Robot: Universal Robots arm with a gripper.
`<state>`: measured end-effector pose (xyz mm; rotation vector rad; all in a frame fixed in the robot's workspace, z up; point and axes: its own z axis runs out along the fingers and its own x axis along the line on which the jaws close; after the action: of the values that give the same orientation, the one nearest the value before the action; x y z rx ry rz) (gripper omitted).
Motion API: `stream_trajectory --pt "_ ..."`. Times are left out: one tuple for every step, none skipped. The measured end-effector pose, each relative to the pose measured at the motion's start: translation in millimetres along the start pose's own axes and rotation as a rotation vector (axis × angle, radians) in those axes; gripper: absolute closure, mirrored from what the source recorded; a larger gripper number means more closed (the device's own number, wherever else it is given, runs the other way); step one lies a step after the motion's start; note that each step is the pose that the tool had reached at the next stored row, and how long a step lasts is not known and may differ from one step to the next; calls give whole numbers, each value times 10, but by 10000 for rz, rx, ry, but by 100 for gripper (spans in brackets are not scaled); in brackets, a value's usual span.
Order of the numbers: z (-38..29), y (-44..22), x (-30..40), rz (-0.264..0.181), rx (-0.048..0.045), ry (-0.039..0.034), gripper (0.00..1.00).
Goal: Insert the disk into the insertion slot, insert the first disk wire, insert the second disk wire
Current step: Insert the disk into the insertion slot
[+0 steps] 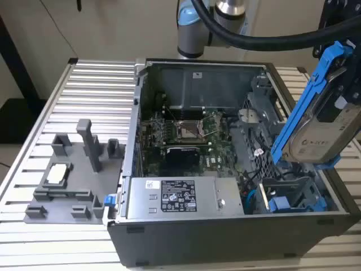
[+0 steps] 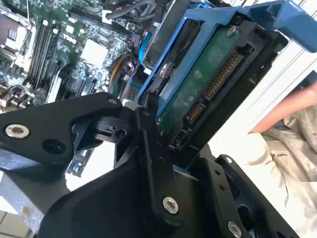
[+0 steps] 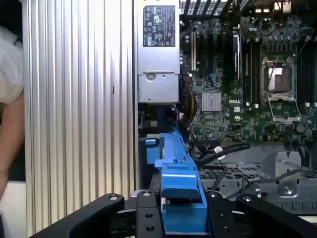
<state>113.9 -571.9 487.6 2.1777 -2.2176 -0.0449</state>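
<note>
The disk point(image 1: 322, 121), silver-grey with a pale label in a bright blue bracket, hangs tilted over the open computer case near its right wall in the exterior view. My gripper point(image 1: 348, 76) is shut on it from above. In the second wrist view the disk point(image 2: 208, 84) shows its green circuit board and connectors, clamped between the black fingers point(image 2: 148, 148). The first wrist view shows the blue bracket point(image 3: 176, 168) edge-on between the fingers point(image 3: 143, 215). The insertion slot point(image 1: 289, 193) lies below the disk in the dark perforated cage point(image 3: 233, 176). Loose black wires point(image 3: 223, 148) lie by the cage.
A grey power supply box point(image 1: 177, 197) with a white sticker sits at the case's front. The motherboard point(image 1: 186, 135) with its square socket fills the middle. A grey fixture point(image 1: 73, 175) stands on the ribbed table at the exterior view's left. A person's arm point(image 2: 287, 109) is beside the case.
</note>
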Motion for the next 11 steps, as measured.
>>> stream_trajectory --pt "0 0 0 0 -1 0 67" --pt "0 0 0 1 -3 0 67" --pt "0 0 0 1 -5 0 67" --pt "0 0 0 0 -6 0 67" --pt "0 0 0 0 -6 0 67" --pt "0 0 0 0 -7 0 67" --pt "0 0 0 0 -7 0 67" --pt "0 0 0 0 -8 -1 67" --pt "0 0 0 0 -8 0 67" --pt "0 0 0 0 -9 0 67" --pt "0 0 0 0 -9 0 67"
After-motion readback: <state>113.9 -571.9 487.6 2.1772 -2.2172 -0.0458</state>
